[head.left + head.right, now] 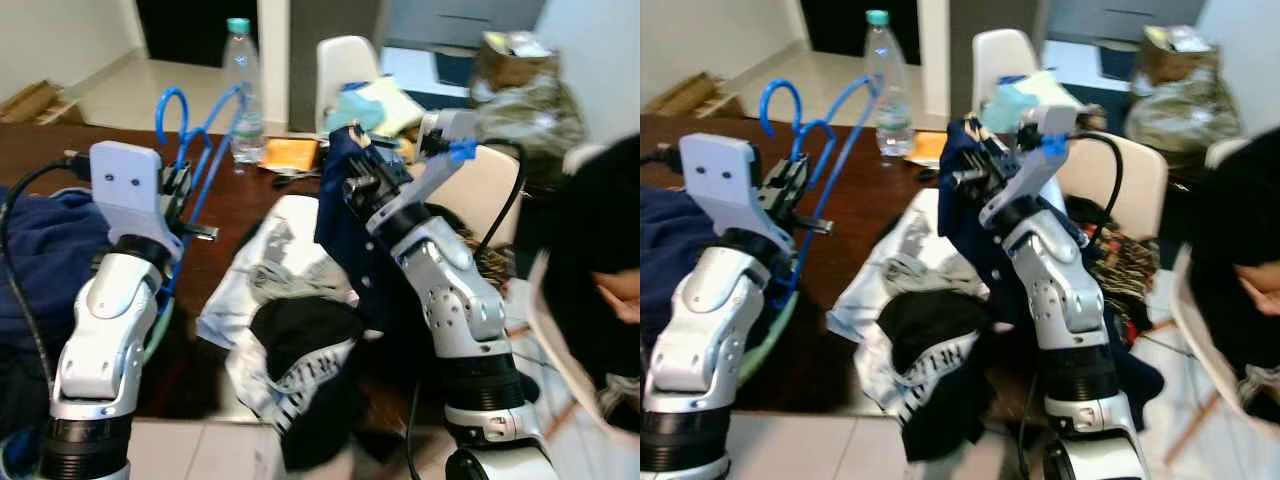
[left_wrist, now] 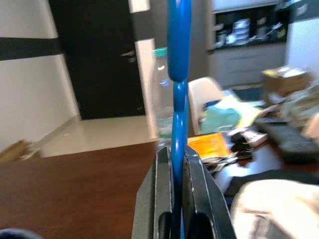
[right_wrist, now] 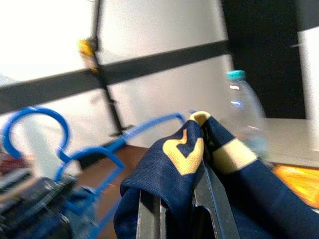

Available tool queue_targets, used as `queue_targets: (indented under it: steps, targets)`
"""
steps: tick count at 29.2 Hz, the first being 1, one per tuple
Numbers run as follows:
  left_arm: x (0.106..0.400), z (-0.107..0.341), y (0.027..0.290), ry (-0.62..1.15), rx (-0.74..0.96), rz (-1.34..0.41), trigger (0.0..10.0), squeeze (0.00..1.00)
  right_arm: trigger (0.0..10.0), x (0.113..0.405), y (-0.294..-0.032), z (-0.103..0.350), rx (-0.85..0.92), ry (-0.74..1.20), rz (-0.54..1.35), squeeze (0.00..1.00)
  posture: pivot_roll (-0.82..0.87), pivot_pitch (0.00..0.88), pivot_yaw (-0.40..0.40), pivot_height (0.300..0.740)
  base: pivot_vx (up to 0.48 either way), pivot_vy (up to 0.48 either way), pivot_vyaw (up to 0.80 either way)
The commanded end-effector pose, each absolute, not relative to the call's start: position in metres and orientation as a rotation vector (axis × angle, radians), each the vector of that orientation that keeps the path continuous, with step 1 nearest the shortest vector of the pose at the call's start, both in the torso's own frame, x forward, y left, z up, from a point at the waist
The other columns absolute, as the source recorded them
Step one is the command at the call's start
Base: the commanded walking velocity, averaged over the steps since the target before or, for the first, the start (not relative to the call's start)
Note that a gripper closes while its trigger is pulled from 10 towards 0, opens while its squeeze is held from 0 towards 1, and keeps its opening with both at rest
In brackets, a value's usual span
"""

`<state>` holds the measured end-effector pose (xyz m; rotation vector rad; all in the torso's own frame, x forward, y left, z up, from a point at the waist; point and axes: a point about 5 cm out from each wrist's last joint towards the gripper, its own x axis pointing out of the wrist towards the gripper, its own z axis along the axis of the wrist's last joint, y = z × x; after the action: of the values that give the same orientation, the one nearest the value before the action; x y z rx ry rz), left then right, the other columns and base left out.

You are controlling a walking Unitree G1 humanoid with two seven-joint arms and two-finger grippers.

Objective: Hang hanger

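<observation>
The left gripper [image 2: 174, 164] is clamped on the blue hanger [image 1: 190, 150], held upright above the brown table [image 1: 40, 150]. The right gripper [image 3: 182, 199] pinches a navy garment [image 3: 169, 179] lifted beside the hanger. Judged early: garment not yet threaded, hanging still pending.

Location: a home dining area. Indicators: dark wooden table [image 1: 250, 215] carrying loose clothes [image 1: 290, 300] and a water bottle [image 1: 243, 85], white chairs [image 1: 345, 65], tiled floor, dark doorway, grey kitchen cabinets [image 2: 244, 62].
</observation>
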<state>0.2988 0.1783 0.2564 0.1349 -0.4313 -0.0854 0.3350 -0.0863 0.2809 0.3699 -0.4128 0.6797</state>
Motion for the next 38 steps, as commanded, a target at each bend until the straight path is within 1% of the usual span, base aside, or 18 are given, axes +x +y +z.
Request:
queue_targets:
  steps: [1,4,8,11,12,14,16,18,19,20,21,25,28,30,31,32,34,38]
  targets:
    - [0.299,0.256,0.176,-0.422,0.147,-0.074,10.0,0.00,10.0,0.331,-0.084,0.291,0.389,-0.456,0.720,0.00,0.14,0.069,-0.045,0.740,0.000,0.000,0.80]
    - [0.299,0.256,0.176,-0.422,0.152,-0.070,10.0,0.00,10.0,0.331,-0.083,0.293,0.395,-0.459,0.732,0.00,0.14,0.068,-0.047,0.740,0.000,0.000,0.80]
    - [0.298,0.257,0.181,-0.427,0.164,-0.050,10.0,0.00,10.0,0.327,-0.077,0.305,0.454,-0.488,0.773,0.00,0.14,0.069,-0.052,0.740,0.000,0.000,0.00]
    - [0.298,0.256,0.181,-0.423,0.165,-0.046,10.0,0.00,10.0,0.325,-0.078,0.315,0.570,-0.521,0.795,0.00,0.15,0.069,-0.055,0.740,0.000,0.000,0.00]
    - [0.298,0.256,0.181,-0.423,0.165,-0.046,10.0,0.00,10.0,0.325,-0.078,0.315,0.570,-0.521,0.795,0.00,0.15,0.069,-0.055,0.740,0.000,0.000,0.00]
    - [0.298,0.254,0.180,-0.418,0.165,-0.046,10.0,0.00,10.0,0.321,-0.081,0.323,0.705,-0.545,0.835,0.00,0.14,0.070,-0.055,0.740,0.000,0.000,0.00]
    - [0.298,0.254,0.180,-0.418,0.165,-0.046,10.0,0.00,10.0,0.321,-0.081,0.323,0.705,-0.545,0.835,0.00,0.14,0.070,-0.055,0.740,0.000,0.000,0.00]
    - [0.297,0.252,0.179,-0.414,0.165,-0.048,10.0,0.00,10.0,0.310,-0.081,0.332,0.813,-0.566,0.963,0.00,0.14,0.071,-0.055,0.740,0.000,0.000,0.00]
    - [0.297,0.252,0.179,-0.414,0.165,-0.048,10.0,0.00,10.0,0.310,-0.081,0.332,0.813,-0.566,0.963,0.00,0.14,0.071,-0.055,0.740,0.000,0.000,0.00]
    - [0.297,0.251,0.179,-0.411,0.165,-0.049,10.0,0.00,10.0,0.302,-0.077,0.334,0.807,-0.562,1.040,0.00,0.14,0.071,-0.055,0.740,0.000,0.000,0.00]
    - [0.297,0.250,0.178,-0.409,0.164,-0.050,10.0,0.00,10.0,0.297,-0.071,0.332,0.780,-0.536,1.093,0.00,0.13,0.070,-0.054,0.740,0.000,0.000,0.00]
    - [0.299,0.249,0.175,-0.404,0.163,-0.054,10.0,0.00,10.0,0.301,-0.059,0.313,0.698,-0.419,1.098,0.00,0.13,0.072,-0.052,0.740,0.000,0.000,0.00]
    - [0.299,0.249,0.175,-0.404,0.163,-0.054,10.0,0.00,10.0,0.301,-0.059,0.313,0.698,-0.419,1.098,0.00,0.13,0.072,-0.052,0.740,0.000,0.000,0.00]
    - [0.301,0.249,0.174,-0.400,0.166,-0.058,10.0,0.00,10.0,0.309,-0.047,0.282,0.598,-0.242,1.080,0.00,0.13,0.070,-0.051,0.740,0.000,0.000,0.00]
    - [0.301,0.249,0.174,-0.400,0.166,-0.058,10.0,0.00,10.0,0.309,-0.047,0.282,0.598,-0.242,1.080,0.00,0.13,0.070,-0.051,0.740,0.000,0.000,0.00]
    - [0.302,0.249,0.173,-0.400,0.168,-0.060,10.0,0.00,10.0,0.316,-0.040,0.251,0.468,-0.079,1.017,0.00,0.13,0.070,-0.052,0.740,0.000,0.000,0.00]
    - [0.302,0.249,0.173,-0.400,0.169,-0.061,10.0,0.00,10.0,0.324,-0.037,0.205,0.263,0.124,0.899,0.00,0.13,0.070,-0.052,0.740,0.000,0.000,0.00]
    - [0.302,0.249,0.172,-0.402,0.169,-0.062,10.0,0.00,10.0,0.329,-0.047,0.172,0.121,0.269,0.743,0.00,0.13,0.068,-0.053,0.740,0.000,0.000,0.00]
